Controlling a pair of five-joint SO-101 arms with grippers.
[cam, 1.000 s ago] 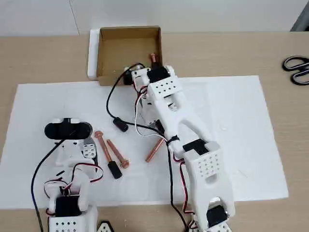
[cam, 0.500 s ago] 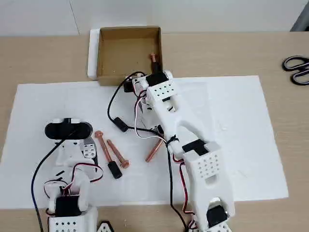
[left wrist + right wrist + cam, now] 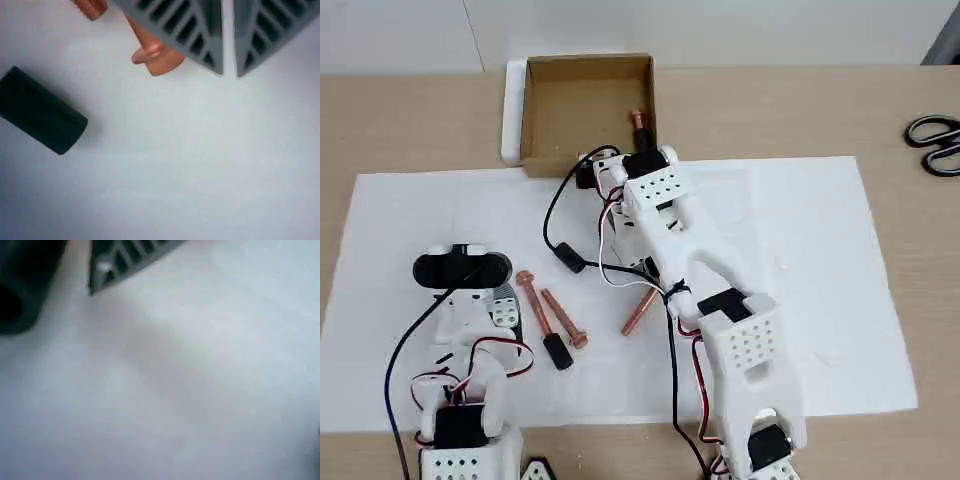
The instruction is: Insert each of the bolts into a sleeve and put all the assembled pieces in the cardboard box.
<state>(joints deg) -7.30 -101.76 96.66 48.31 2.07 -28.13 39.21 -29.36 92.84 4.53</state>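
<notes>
Left jaws: pressed together, nothing between, over the white sheet (image 3: 200, 165) on the table (image 3: 400, 120). Copper bolt (image 3: 156, 56) head lies just beside one jaw, shaft partly hidden behind it. Black sleeve (image 3: 42, 112) near, apart from bolt and jaws. Right jaws: over the white sheet, short of the cardboard box (image 3: 580, 110); spread or pinching, cannot tell. Second bolt (image 3: 638, 122) sticks out beyond them, at the box wall.

Coppery metal bolts (image 3: 532, 303), matt black sleeve (image 3: 41, 111) — plain brown cardboard box (image 3: 585, 105)
</notes>
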